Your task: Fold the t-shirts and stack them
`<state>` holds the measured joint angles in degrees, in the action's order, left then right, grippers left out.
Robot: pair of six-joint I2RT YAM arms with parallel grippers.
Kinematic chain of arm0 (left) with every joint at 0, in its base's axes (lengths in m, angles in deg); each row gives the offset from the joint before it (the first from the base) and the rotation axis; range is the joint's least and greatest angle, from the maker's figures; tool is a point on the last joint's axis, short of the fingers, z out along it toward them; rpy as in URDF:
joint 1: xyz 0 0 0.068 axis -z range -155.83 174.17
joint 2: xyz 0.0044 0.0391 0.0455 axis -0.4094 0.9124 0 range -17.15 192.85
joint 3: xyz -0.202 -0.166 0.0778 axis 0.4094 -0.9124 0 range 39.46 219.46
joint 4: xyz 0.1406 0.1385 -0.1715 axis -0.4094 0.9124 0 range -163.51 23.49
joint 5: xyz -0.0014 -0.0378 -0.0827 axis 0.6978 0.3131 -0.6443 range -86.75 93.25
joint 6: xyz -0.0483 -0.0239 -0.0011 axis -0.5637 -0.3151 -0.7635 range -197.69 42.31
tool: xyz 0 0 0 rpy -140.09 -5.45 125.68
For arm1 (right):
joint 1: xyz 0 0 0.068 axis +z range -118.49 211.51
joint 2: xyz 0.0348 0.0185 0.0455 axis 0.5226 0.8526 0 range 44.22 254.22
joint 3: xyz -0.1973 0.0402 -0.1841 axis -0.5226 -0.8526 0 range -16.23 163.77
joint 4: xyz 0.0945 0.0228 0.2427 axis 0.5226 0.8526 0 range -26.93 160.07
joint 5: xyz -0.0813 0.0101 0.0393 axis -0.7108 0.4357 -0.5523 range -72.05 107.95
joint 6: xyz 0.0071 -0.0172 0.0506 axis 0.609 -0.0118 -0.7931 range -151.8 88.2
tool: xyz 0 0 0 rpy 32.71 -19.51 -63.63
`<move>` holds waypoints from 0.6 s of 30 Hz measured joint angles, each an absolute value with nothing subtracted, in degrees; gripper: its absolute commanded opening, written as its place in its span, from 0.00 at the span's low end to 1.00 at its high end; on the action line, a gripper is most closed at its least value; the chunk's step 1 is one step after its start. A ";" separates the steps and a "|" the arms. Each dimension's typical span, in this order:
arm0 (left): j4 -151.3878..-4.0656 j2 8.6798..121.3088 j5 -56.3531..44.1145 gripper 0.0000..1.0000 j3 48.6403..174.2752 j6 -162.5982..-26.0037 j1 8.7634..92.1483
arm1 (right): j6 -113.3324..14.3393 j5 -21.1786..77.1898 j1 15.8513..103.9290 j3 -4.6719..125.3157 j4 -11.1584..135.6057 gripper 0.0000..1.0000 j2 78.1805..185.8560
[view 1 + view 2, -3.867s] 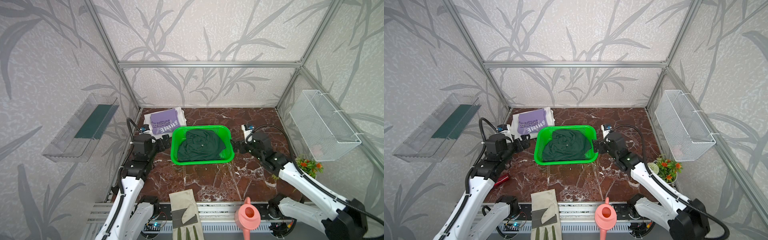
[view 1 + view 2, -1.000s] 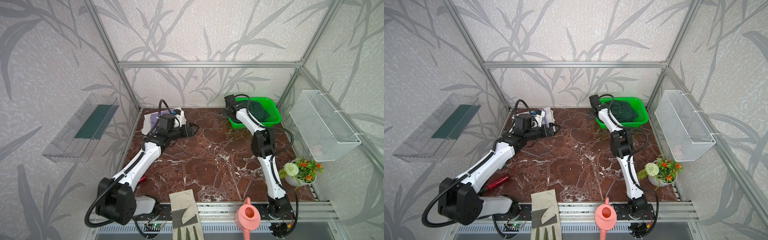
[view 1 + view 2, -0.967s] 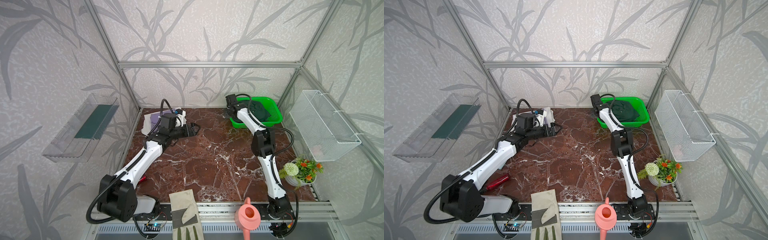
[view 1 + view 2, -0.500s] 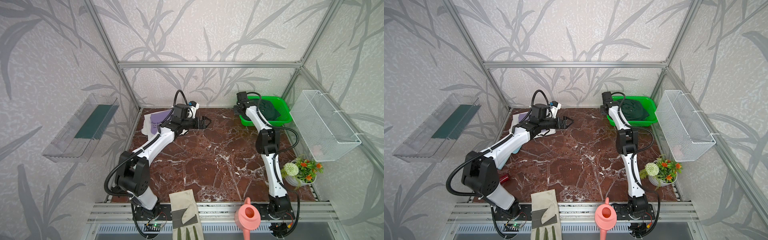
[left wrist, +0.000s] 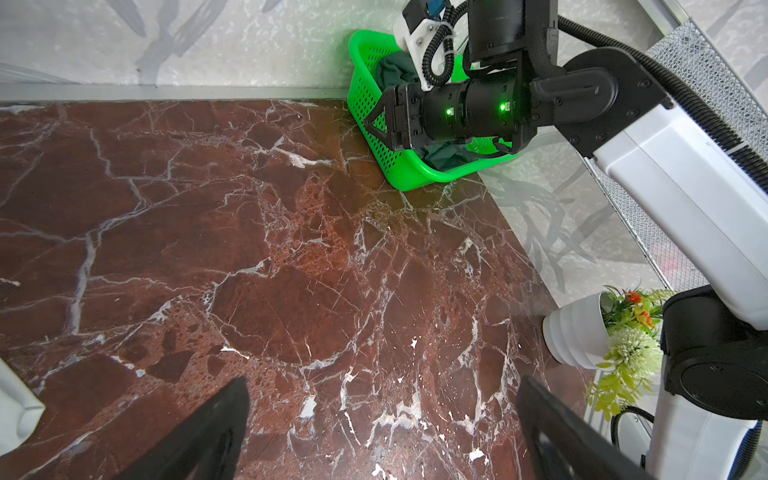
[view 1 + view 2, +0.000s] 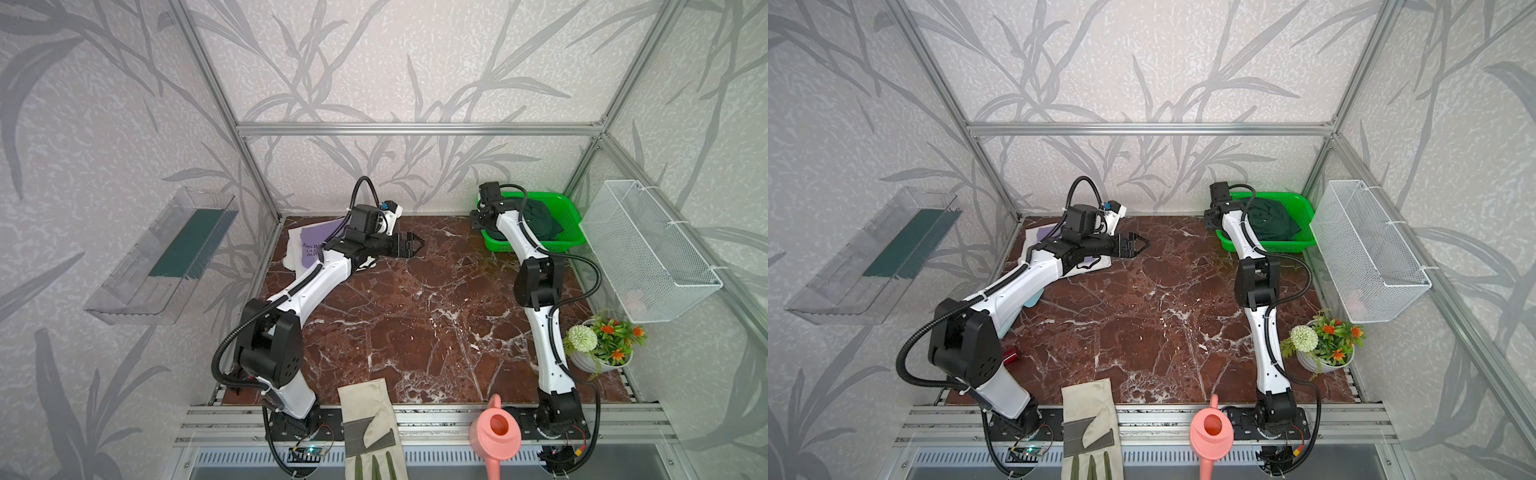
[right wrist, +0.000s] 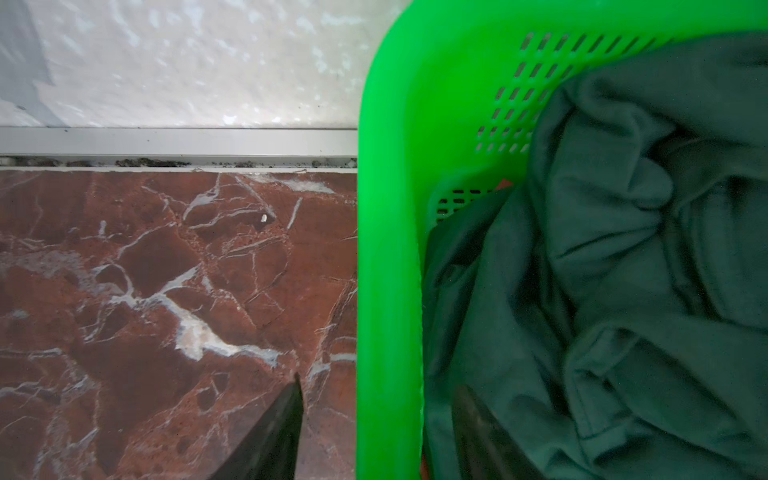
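Basket (image 6: 536, 246) now parked in far corner, off centre of table (image 6: 415, 311). Right gripper (image 7: 378, 382) has just let go, fingers astride basket rim with gaps either side. Centre freed for folding (likely the purpose). Left gripper (image 5: 382, 380) spread wide, empty, well left of basket. Green tee (image 6: 540, 222) crumpled inside basket. Reddish sliver (image 7: 503, 185) beneath it unclear. Lilac tee (image 6: 318, 237) far left of basket, half hidden by left arm (image 6: 324, 274).

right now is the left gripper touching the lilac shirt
Apart. In a top view the left gripper hangs over bare marble, clear of the lilac shirt; the left wrist view shows only marble between its open jaws.
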<state>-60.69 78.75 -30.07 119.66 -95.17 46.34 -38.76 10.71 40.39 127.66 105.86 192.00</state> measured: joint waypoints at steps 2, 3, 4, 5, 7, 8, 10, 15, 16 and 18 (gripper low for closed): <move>-59.20 78.86 -30.44 0.99 120.67 -93.86 46.34 | -39.17 10.01 40.20 127.73 105.95 0.61 190.69; -58.52 78.88 -30.77 0.99 120.95 -93.11 46.34 | -39.37 9.42 40.17 128.04 106.23 0.60 190.17; -58.02 78.88 -31.18 0.99 121.02 -92.48 46.34 | -39.61 8.89 40.04 128.74 106.60 0.60 189.80; -57.58 78.88 -31.64 0.99 121.02 -91.91 46.34 | -39.92 8.35 39.74 129.59 106.95 0.60 189.53; -57.56 78.95 -32.74 0.99 120.80 -91.08 46.36 | -40.40 7.60 38.75 131.53 107.56 0.58 189.45; -57.72 78.95 -33.26 0.99 120.47 -90.84 46.34 | -40.68 7.39 38.01 132.30 107.74 0.58 189.45; -57.93 78.97 -34.33 0.99 119.79 -90.62 46.36 | -41.12 6.97 36.17 132.98 107.98 0.58 189.45; -57.69 79.19 -35.77 0.99 119.55 -89.73 46.36 | -41.84 6.45 32.02 134.31 108.74 0.59 190.58; -57.72 79.19 -35.93 0.99 119.53 -89.64 46.36 | -41.99 6.42 31.26 134.83 108.85 0.60 191.04; -57.67 79.21 -36.08 0.99 119.53 -89.51 46.38 | -42.30 6.38 30.18 135.51 108.83 0.62 191.83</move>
<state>-57.67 79.21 -36.08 119.53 -89.51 46.38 -42.30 6.38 30.18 135.51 108.83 191.83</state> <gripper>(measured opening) 0.993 0.605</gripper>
